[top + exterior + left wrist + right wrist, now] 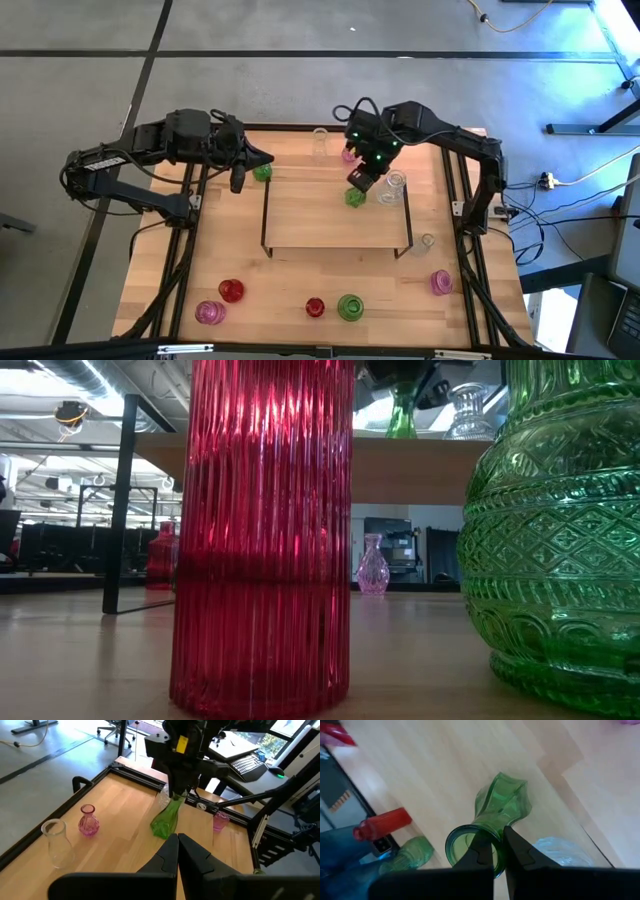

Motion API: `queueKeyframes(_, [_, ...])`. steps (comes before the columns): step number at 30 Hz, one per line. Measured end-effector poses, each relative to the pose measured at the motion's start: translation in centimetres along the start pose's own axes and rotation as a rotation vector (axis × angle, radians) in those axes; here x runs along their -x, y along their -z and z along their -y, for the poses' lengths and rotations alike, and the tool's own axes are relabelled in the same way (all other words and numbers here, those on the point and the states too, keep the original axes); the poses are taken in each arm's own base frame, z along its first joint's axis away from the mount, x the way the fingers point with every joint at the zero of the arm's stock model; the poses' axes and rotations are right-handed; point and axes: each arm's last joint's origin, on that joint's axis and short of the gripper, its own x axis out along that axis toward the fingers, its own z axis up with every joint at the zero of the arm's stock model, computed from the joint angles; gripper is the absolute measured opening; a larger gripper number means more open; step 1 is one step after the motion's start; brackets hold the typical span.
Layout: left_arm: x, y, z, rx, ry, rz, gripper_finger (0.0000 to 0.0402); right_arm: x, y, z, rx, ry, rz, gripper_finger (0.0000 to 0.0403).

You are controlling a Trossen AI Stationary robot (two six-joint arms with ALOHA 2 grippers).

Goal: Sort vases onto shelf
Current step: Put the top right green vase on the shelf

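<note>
My right gripper hovers over the shelf at its far right part, shut on a green bottle-shaped vase, which leans over in the left wrist view. A clear vase stands on the shelf beside it. My left gripper is shut and empty at the shelf's far left corner, next to a small green vase. Another clear vase and a pink one stand on the table beyond the shelf. My right gripper holds the green vase by the rim of its mouth, one finger inside the opening and the other outside. The fingers come from above, slanting down. The vase tilts below them; whether its base rests on the shelf I cannot tell.
Near the table's front edge stand two red vases, two pink ones, a green one and a small clear one. The low view is filled by a red ribbed vase and a green vase.
</note>
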Motion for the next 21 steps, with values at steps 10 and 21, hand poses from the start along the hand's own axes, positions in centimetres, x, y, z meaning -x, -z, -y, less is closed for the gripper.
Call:
queueKeyframes(10, [0.00,0.01,0.00,-0.002,-0.001,-0.001,0.0000,0.01,0.00,0.13,-0.003,0.011,0.001,0.0001])
queueKeyframes(21, [0.00,0.01,-0.01,-0.003,-0.001,-0.001,0.0000,-0.09,-0.07,0.18,-0.003,0.021,0.003,0.0048])
